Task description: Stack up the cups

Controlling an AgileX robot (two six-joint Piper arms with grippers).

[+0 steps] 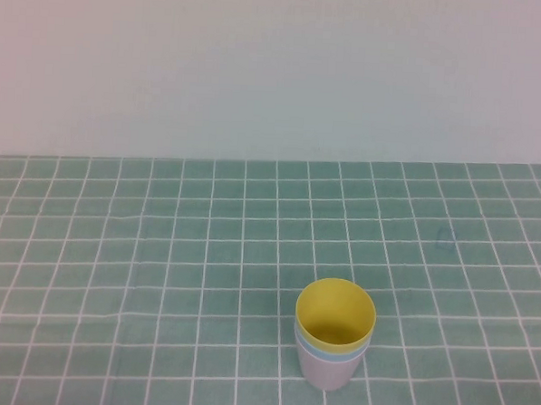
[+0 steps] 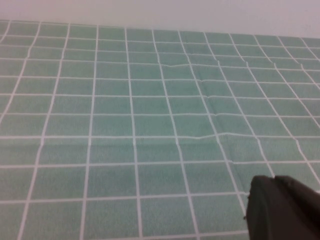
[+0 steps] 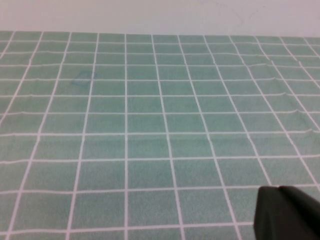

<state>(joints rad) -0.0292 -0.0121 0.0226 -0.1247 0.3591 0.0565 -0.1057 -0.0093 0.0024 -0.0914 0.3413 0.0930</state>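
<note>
Item: yellow cup (image 1: 335, 315) nested in light blue cup (image 1: 332, 352) in pale pink cup (image 1: 327, 372), near, right of centre on green checked cloth (image 1: 159, 251); stacking looked complete, no further move needed; my left gripper (image 2: 282, 207) and right gripper (image 3: 287, 212) were clear of the stack, holding nothing visible, openness unreadable.

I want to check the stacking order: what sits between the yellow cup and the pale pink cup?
High view: the light blue plastic cup shows as a band between the yellow plastic cup nested on top and the pale pink plastic cup at the bottom. Neither gripper appears there.
</note>
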